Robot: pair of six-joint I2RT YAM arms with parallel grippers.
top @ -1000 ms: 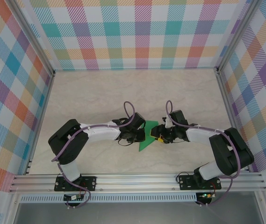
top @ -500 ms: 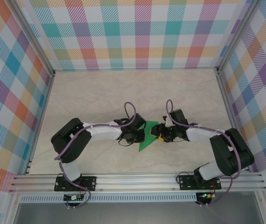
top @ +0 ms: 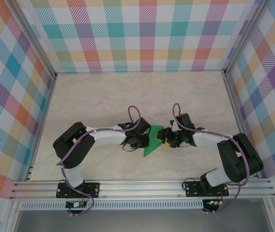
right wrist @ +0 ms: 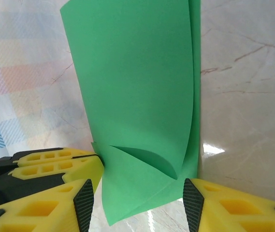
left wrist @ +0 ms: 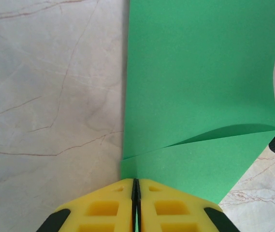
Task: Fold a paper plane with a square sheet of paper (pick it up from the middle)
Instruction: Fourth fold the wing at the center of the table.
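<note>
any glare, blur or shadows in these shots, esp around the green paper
Right wrist: a small white glare spot on the table beside the paper, and the checked wall looks washed out and soft. Left wrist: paper sharp and evenly lit, with a thin shadow along its left edge. Top external: even light, no glare, all in focus.

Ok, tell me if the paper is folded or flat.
Folded: the paper shows a creased flap lying over another layer in the left wrist view, and a curled-over layer in the right wrist view.
</note>
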